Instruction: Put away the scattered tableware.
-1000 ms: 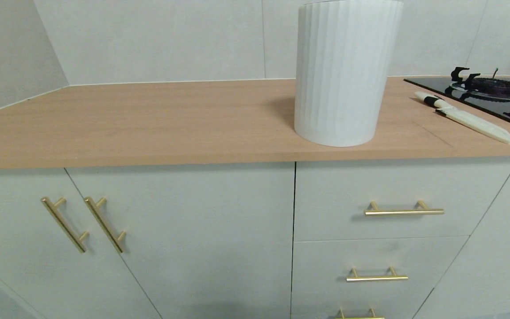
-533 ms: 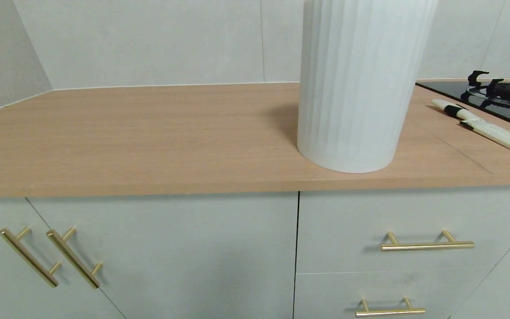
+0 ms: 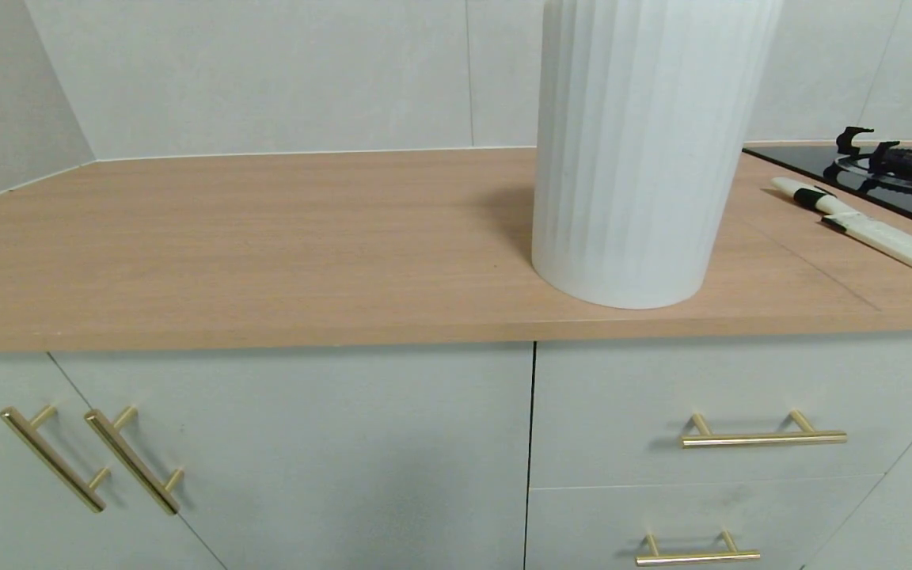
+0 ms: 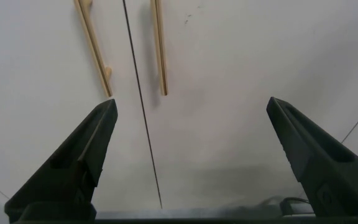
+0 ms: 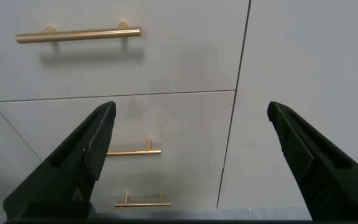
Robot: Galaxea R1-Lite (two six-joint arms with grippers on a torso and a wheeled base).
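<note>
A tall white ribbed container stands on the wooden countertop near its front edge. To its right a cream knife with a black band lies flat on the counter beside the hob. My left gripper is open with nothing between its fingers, facing the cabinet doors below the counter. My right gripper is open and empty too, facing the drawer fronts.
A black gas hob sits at the far right of the counter. Below are grey cabinet doors with two gold handles on the left and drawers with gold handles on the right. Grey walls close the back and left.
The head camera moved closer between the first frame and half a second ago, so the whole scene shifted. Since then nothing has moved but my two grippers.
</note>
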